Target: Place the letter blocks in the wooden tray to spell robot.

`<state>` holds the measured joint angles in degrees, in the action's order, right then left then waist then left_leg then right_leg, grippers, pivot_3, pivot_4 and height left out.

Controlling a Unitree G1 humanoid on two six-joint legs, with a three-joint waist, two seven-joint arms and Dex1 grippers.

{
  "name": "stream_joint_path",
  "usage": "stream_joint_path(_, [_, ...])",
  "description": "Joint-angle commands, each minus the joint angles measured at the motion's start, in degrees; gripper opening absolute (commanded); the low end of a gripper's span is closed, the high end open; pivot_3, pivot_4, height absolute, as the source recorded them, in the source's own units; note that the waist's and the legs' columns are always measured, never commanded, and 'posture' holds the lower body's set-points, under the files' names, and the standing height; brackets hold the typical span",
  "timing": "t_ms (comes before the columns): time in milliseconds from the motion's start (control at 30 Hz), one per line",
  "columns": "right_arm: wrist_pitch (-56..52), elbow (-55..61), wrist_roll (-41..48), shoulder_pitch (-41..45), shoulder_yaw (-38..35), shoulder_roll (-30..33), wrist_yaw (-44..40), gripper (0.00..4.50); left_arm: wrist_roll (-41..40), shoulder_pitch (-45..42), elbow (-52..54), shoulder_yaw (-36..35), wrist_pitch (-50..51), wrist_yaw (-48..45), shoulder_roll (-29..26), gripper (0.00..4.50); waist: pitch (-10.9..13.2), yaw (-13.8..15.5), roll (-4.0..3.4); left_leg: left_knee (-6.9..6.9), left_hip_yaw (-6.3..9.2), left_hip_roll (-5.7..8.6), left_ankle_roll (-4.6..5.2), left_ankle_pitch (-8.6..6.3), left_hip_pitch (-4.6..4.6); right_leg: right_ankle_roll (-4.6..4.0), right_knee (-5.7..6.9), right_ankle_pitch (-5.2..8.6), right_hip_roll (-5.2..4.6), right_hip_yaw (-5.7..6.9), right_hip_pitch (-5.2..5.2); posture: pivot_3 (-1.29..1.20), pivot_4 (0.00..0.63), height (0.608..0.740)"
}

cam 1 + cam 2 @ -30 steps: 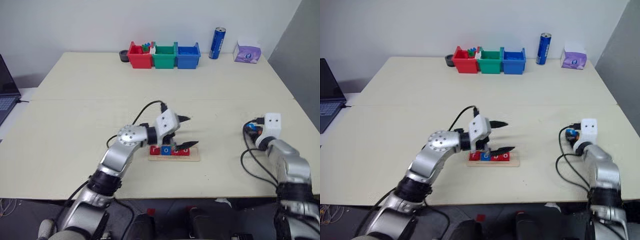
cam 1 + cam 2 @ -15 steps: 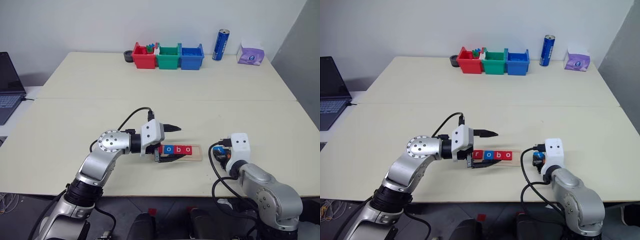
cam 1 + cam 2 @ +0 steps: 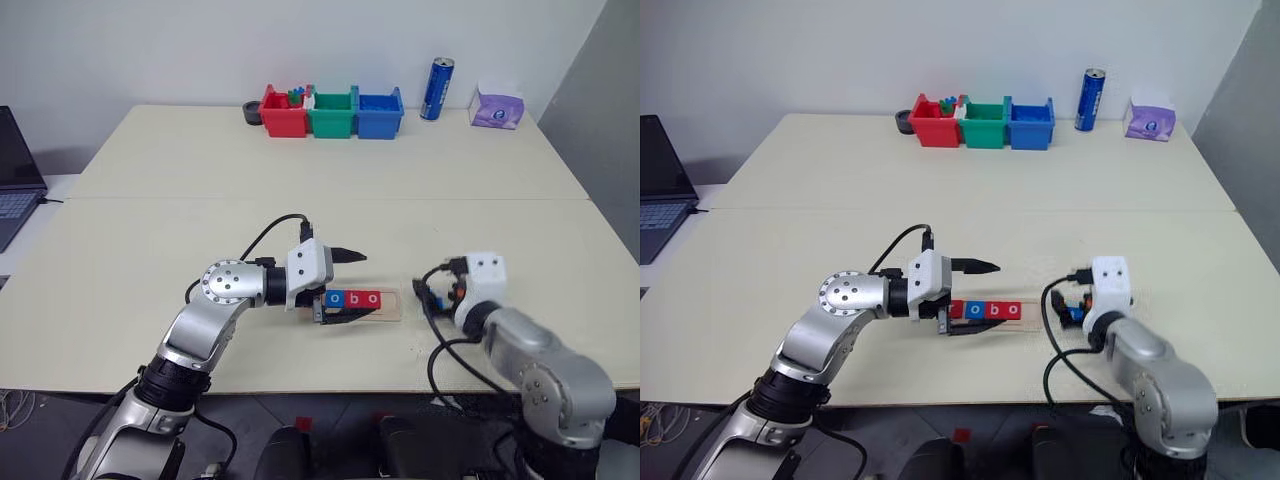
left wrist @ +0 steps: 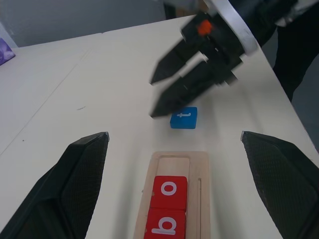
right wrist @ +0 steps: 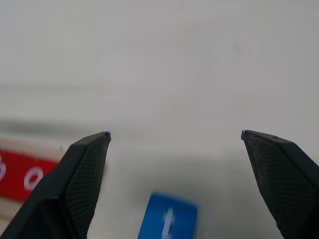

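Note:
The wooden tray (image 4: 172, 163) lies near the table's front edge and holds a row of letter blocks. Its right end slot is bare, with a red "o" (image 4: 169, 191) and a red "b" (image 4: 163, 225) next to that slot and a blue block (image 3: 335, 298) further left. A blue "t" block (image 4: 183, 118) lies flat on the table just past the tray's right end. My left gripper (image 4: 174, 134) is open, its fingers on either side of the tray. My right gripper (image 4: 153, 98) hovers open over the "t" block (image 5: 168, 222), apart from it.
Red (image 3: 282, 112), green (image 3: 331, 112) and blue (image 3: 378, 112) bins stand at the table's far edge, with a blue can (image 3: 435, 88) and a purple tissue pack (image 3: 497, 105) to their right. A laptop (image 3: 12, 185) sits off the table's left side.
My right arm has come in leftward toward the tray's right end and its gripper has opened, leaving the blue "t" block on the table. The left arm has stayed at the tray.

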<state>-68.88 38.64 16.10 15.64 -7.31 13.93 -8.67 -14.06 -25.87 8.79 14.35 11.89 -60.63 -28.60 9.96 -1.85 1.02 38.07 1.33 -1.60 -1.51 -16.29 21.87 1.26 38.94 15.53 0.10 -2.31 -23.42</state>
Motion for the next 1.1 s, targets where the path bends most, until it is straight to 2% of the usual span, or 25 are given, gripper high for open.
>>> stream_joint_path(33, [11.2, -3.9, 4.4, 3.8, -0.7, 7.0, -13.0, 4.47, -0.5, -1.3, 0.6, -0.3, -1.3, -0.2, 0.6, 4.5, 0.0, 0.0, 0.02, 0.0, -0.02, 0.02, 0.0, 0.0, 0.0, 0.0, -0.01, 0.0, 0.0, 0.02, -0.01, 0.0, 0.15, 0.74])
stream_joint_path(133, [22.5, -10.4, 7.3, 0.8, 2.3, 18.0, -32.4, 4.47, -0.8, -1.6, -0.2, -0.3, -1.5, -1.1, 0.7, 4.5, 0.0, 0.2, 0.04, -0.05, -0.03, 0.01, 0.03, -0.01, 0.04, -0.11, -0.09, -0.05, 0.01, 0.07, 0.02, 0.0, 0.15, 0.74])
stream_joint_path(333, [45.9, -24.8, 3.2, -6.2, 7.1, 27.5, -50.5, 4.47, -3.0, -2.1, -0.4, -0.5, -1.4, -4.0, 0.8, 4.5, 0.1, 0.2, 0.16, -0.05, -0.07, 0.01, 0.18, -0.1, 0.12, -0.26, -0.25, -0.12, -0.03, 0.09, 0.06, 0.0, 0.15, 0.74])
stream_joint_path(500, [54.3, -34.4, 1.6, -3.8, 7.8, 28.5, -54.3, 4.47, -3.8, -1.9, -0.5, -0.9, -1.5, -5.8, 0.0, 4.5, 0.2, -0.1, 0.22, 0.01, -0.12, 0.0, 0.17, -0.1, -0.09, -0.22, -0.04, -0.1, -0.01, 0.03, 0.06, 0.0, 0.15, 0.74])
stream_joint_path(667, [58.4, -38.7, -0.1, -2.6, 9.2, 28.5, -56.2, 4.47, -3.6, -1.9, -0.7, -0.8, -1.6, -6.2, -0.2, 4.5, 0.2, 0.1, 0.23, 0.03, -0.09, -0.01, 0.17, -0.09, -0.07, -0.18, 0.01, -0.08, 0.01, 0.03, 0.08, 0.0, 0.15, 0.74])
stream_joint_path(1100, [58.7, -45.6, -1.0, 0.2, 11.0, 27.2, -57.8, 4.47, -6.1, -2.8, -0.4, -0.9, -0.4, -9.8, -0.8, 4.5, 0.2, 0.1, 0.22, 0.07, -0.03, 0.0, 0.16, -0.09, -0.08, -0.28, 0.02, -0.14, -0.03, 0.0, 0.08, 0.0, 0.15, 0.74])
